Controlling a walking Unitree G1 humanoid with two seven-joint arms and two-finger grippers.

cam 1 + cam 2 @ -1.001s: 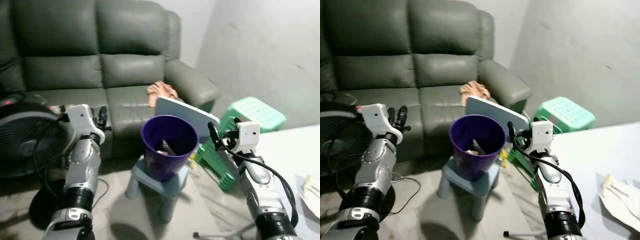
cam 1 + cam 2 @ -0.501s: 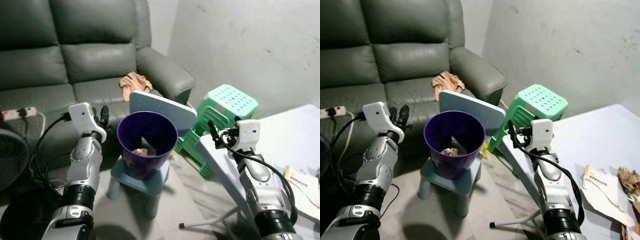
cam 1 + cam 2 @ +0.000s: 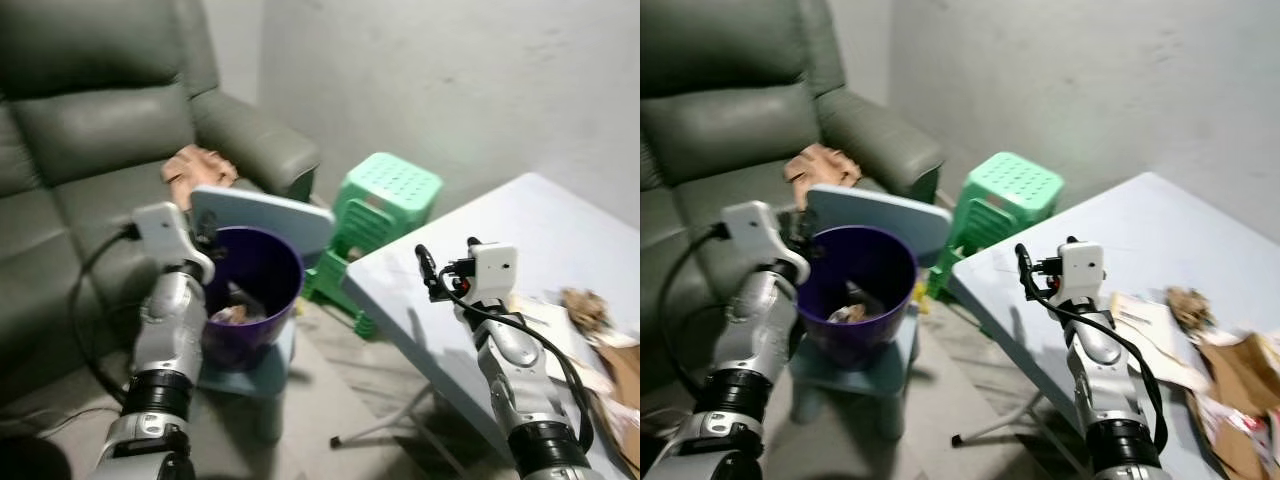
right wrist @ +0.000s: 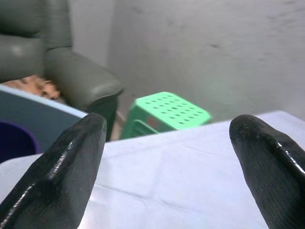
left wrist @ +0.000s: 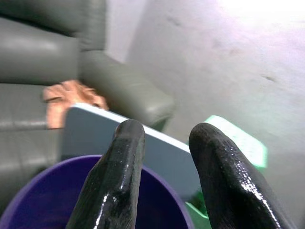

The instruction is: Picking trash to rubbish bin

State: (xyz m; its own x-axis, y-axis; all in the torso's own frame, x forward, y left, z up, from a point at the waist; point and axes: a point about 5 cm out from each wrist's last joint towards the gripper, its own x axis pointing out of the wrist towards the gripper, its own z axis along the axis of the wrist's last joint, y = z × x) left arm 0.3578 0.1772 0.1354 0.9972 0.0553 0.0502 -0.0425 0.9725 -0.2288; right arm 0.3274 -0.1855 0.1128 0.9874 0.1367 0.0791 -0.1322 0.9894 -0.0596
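Observation:
A purple bin (image 3: 262, 290) stands on a small blue stool (image 3: 272, 362) in front of the sofa, with crumpled trash (image 3: 845, 312) inside it. My left gripper (image 5: 167, 138) is held up at the bin's left rim, its fingers a little apart with nothing between them. My right gripper (image 3: 1045, 255) is raised over the near corner of the pale table (image 3: 520, 225), wide open and empty. Paper (image 3: 1150, 325) and torn brown cardboard scraps (image 3: 1240, 380) lie on the table to the right of that gripper.
A grey-blue board (image 3: 265, 212) leans behind the bin. Between the sofa (image 3: 90, 130) and the table stands a green plastic stool (image 3: 385, 195). An orange cloth (image 3: 195, 165) lies on the sofa seat. The table's metal legs (image 3: 385, 425) reach onto the floor.
The camera has swung to the right: sofa and bin slid left, and the table with its scraps came into view. Both arms keep the same raised pose.

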